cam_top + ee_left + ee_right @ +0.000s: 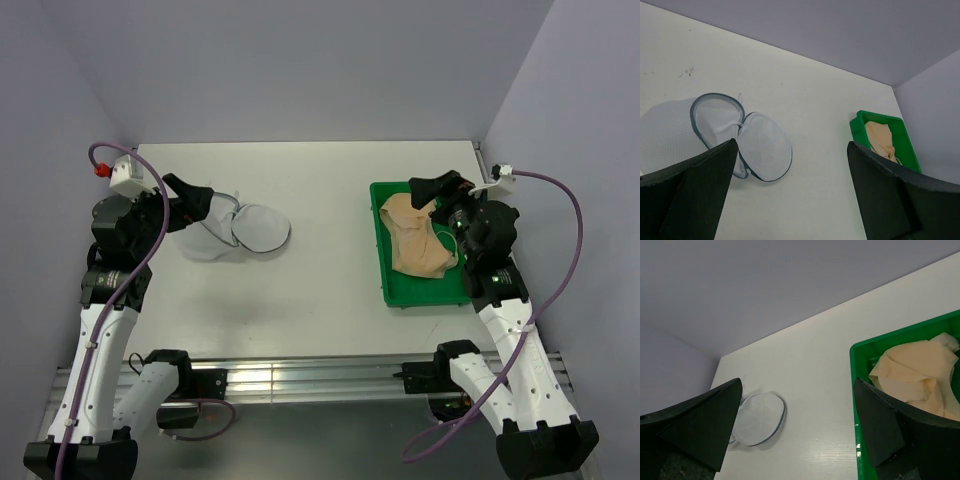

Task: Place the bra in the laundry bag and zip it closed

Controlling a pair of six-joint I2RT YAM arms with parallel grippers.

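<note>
The laundry bag (238,230) lies unzipped on the left of the white table, its two round mesh halves with dark rims spread side by side (765,147) (760,419). The peach-beige bra (415,242) sits crumpled in a green tray (378,250) on the right (880,139) (916,371). My left gripper (200,203) (791,145) hovers open over the bag's left half, holding nothing. My right gripper (432,196) (797,382) stands open above the tray's far end, near the bra but apart from it.
The green tray (855,390) (858,124) has raised walls around the bra. Lilac walls close the table in at the back and both sides. Bare white tabletop (330,250) lies between bag and tray.
</note>
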